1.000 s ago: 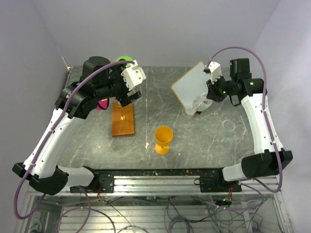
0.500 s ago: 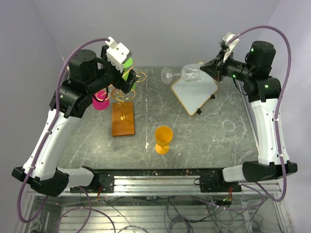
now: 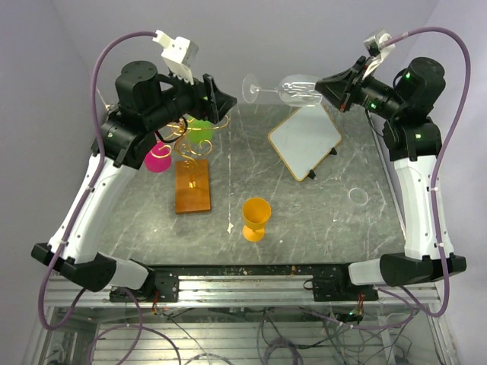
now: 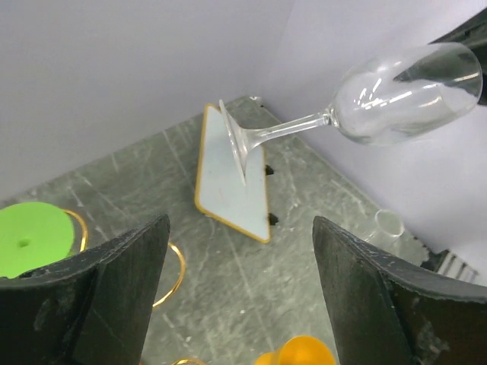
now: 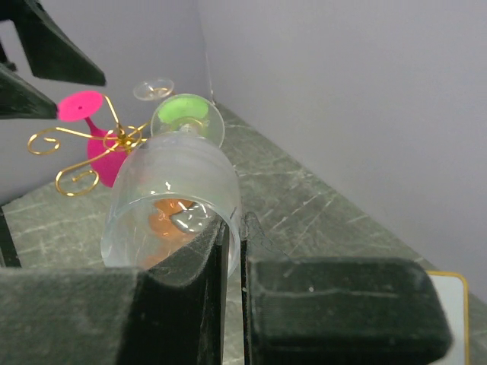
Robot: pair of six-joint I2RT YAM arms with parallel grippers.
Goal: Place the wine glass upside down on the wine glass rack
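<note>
wine glass [image 3: 293, 89]: clear, smooth, stemmed; sideways in the air above the table [image 3: 319, 213], foot toward my left arm.
right claw [image 3: 326, 90]: mine, clamped on the bowl's rim.
left claw [image 3: 219, 103]: apart, empty.
rack [image 3: 186, 143]: gold wire curls, wooden base.

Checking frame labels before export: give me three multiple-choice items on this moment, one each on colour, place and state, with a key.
1. What colours are the two glasses at the rack?
A) pink and green B) blue and red C) both clear
2. Where is the orange cup?
A) hanging on the rack B) standing on the table C) pinched by the fingers of the right gripper
3. The clear wine glass is:
A) upright on the table B) upside down on the rack C) held sideways in the air by the right gripper

Key: 1 A, the pink glass and green glass flank the gold wire. 2 B, it stands alone on the marble. 3 C, the fingers clamp its rim.
</note>
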